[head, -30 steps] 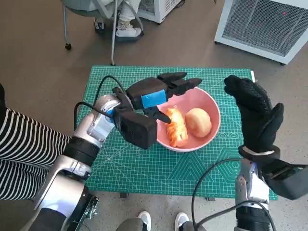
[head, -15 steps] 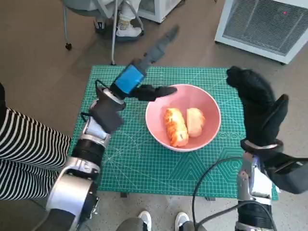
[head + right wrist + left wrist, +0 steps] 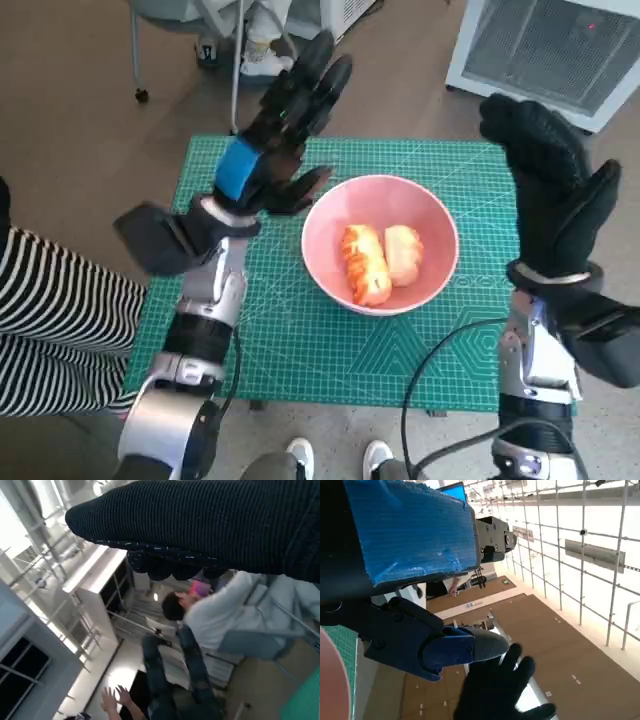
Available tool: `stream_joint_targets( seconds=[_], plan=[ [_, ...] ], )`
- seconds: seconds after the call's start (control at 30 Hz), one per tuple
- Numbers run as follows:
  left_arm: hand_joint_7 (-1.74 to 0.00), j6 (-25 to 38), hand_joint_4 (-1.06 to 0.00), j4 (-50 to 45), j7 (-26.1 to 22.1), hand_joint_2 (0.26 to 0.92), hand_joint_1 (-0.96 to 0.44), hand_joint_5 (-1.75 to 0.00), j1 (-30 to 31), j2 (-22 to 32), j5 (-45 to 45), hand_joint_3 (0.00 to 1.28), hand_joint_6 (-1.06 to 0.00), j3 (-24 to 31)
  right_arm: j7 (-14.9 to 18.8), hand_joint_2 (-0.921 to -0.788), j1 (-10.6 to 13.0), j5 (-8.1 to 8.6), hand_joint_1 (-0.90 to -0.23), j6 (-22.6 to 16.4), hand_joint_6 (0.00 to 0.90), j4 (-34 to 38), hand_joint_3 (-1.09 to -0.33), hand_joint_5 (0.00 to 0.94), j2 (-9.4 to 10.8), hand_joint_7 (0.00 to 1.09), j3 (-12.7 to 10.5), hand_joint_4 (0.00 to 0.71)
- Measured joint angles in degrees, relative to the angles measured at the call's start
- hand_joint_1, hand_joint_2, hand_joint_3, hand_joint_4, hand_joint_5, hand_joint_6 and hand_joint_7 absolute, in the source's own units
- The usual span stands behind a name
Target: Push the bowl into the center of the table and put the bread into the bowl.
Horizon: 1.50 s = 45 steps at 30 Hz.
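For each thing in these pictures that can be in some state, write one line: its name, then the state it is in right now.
Pink bowl: upright on the green mat, holding two pieces of bread.
Long bread: lying in the bowl, touching the round bread.
Round bread: lying in the bowl.
Left hand: raised, fingers apart, holding nothing.
Right hand: raised beside the bowl, fingers apart, holding nothing.
Green mat: lying flat on the table.
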Motion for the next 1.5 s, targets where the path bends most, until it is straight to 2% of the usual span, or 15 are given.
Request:
stream_joint_targets(
  seconds=[0.2,0.57,0.83,1.07,1.5],
  plan=[
    [-0.19,0.05,0.00,-2.39,-0.15,0.921,-0.75,0.00,1.93,-0.35,-0.13,0.54,0.00,0.95,-0.34,-0.921,-1.40,-0.82,-0.703,0.08,0.079,0.42,-0.695,0.000,-0.11,0.43,0.35,0.183],
    [-0.21,0.25,0.00,-4.04,-2.44,0.921,-0.76,0.00,3.43,-1.37,-0.78,0.44,0.00,1.68,-0.33,-0.921,-2.97,-0.95,-0.693,0.71,0.086,1.53,-0.696,0.002,-0.20,0.42,0.89,0.187],
    [-0.19,0.50,0.00,-3.92,-3.85,0.921,-0.74,0.00,3.71,-1.40,-1.45,0.36,0.00,2.59,-0.33,-0.921,-3.05,-1.67,-0.689,1.15,0.076,1.57,-0.703,0.001,-0.26,0.41,1.17,0.187],
    [-0.22,1.11,0.00,-3.70,-4.27,0.921,-0.72,0.00,3.70,-1.43,-1.94,0.36,0.00,3.21,-0.32,-0.921,-3.04,-1.81,-0.687,1.38,0.074,1.57,-0.712,0.001,-0.35,0.41,1.35,0.186],
    [-0.34,1.26,-0.07,-3.40,-1.44,0.921,-0.68,-0.03,3.70,-1.51,-1.40,0.36,0.00,3.60,-0.29,-0.921,-3.01,-1.88,-0.685,2.23,0.071,1.45,-0.717,0.000,-0.64,0.41,1.61,0.180]
  ],
)
